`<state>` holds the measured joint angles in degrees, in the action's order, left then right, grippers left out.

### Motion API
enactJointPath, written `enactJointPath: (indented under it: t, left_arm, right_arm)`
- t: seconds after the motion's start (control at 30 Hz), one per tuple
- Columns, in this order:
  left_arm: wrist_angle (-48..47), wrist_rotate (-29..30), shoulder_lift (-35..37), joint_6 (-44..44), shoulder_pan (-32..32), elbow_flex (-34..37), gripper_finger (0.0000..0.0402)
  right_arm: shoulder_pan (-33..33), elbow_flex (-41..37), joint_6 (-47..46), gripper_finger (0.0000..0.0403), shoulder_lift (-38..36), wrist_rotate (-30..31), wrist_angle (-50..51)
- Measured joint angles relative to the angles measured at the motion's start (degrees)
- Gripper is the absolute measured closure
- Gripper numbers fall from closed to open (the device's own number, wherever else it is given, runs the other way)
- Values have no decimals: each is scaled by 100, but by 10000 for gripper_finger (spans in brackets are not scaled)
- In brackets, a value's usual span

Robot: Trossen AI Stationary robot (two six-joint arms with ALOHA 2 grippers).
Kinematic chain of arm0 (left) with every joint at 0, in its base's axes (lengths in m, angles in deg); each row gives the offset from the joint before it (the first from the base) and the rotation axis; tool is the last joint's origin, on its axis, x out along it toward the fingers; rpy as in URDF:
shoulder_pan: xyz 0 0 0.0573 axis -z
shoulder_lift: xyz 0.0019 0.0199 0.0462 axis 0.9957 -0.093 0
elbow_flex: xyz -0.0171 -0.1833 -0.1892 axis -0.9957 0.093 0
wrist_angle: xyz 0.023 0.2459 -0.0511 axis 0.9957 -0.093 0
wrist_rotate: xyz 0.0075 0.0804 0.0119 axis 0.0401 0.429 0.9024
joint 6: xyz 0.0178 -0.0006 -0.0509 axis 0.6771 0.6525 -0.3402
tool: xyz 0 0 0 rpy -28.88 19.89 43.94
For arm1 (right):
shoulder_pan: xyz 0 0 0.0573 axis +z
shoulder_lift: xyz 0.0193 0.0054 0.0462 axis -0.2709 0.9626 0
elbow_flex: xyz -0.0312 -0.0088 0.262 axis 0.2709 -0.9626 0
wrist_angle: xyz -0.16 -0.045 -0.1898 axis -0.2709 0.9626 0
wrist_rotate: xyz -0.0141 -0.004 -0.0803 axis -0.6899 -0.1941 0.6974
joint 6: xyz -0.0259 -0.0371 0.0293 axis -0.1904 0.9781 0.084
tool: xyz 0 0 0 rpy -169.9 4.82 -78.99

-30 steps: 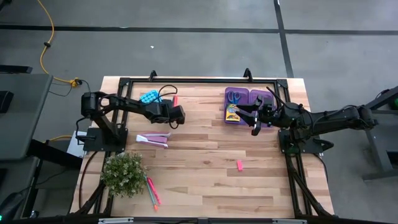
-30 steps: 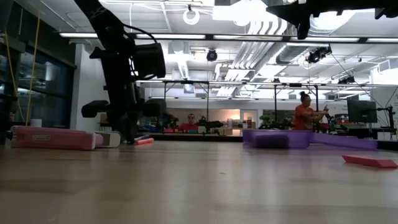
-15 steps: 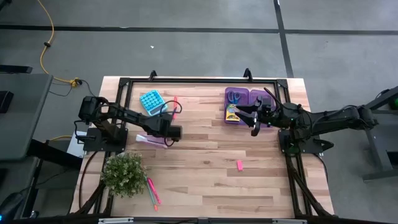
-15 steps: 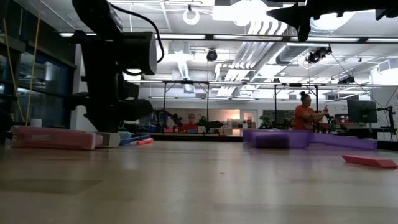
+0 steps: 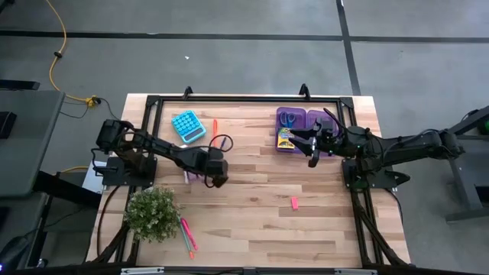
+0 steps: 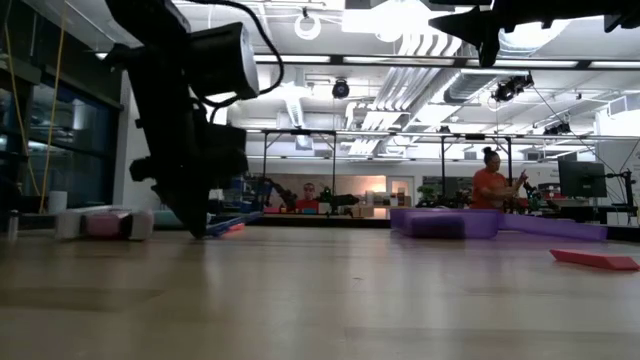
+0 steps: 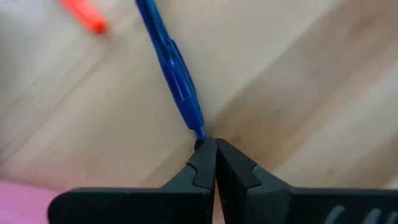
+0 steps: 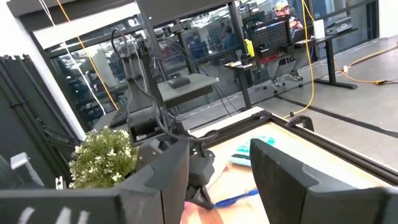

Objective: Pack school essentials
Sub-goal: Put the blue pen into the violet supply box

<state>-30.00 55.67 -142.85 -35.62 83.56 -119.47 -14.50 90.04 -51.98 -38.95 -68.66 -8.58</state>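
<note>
My left gripper (image 5: 215,180) (image 7: 208,146) stands at the table's left middle, pointing down, shut at the end of a thin blue pen (image 7: 177,81) (image 6: 238,219). An orange pen (image 5: 214,126) lies farther back. My right gripper (image 5: 313,147) hangs open, high above the near edge of the translucent purple case (image 5: 315,118). That case holds the scissors (image 5: 288,118) and the yellow-green crayon box (image 5: 286,139). A tiny pink eraser (image 5: 294,202) lies flat on the wood. More pens (image 5: 187,235) lie beside the plant. My left gripper meets the blue pen at its very tip (image 7: 199,132), which sits between the free ends of the shut fingers (image 7: 200,163). The fingers come from above, pointing down, in line with the pen. The pen's body lies on the table, running away from the fingertips.
A bushy green potted plant (image 5: 151,214) stands at the near left corner. A blue keypad-like object (image 5: 187,124) lies at the far left. A flat pink and white object (image 6: 100,222) lies left of my left gripper. A black frame (image 5: 244,98) borders the table. People show in the room behind.
My left gripper has moved toward the table's near edge and stayed low over the wood, reaching the blue pen's tip. The pink and white object now shows narrower in the low view, as if turned about. My right arm has kept still.
</note>
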Motion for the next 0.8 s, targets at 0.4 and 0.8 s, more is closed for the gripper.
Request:
enactJointPath:
  t: [0.4,0.8]
  left_arm:
    - [126,-825,-20,1624,4,-561,401]
    - [-296,-797,158,1421,-200,-1054,401]
  right_arm:
    - [2,0,0,240,0,4,9]
    - [2,0,-2,240,0,63,21]
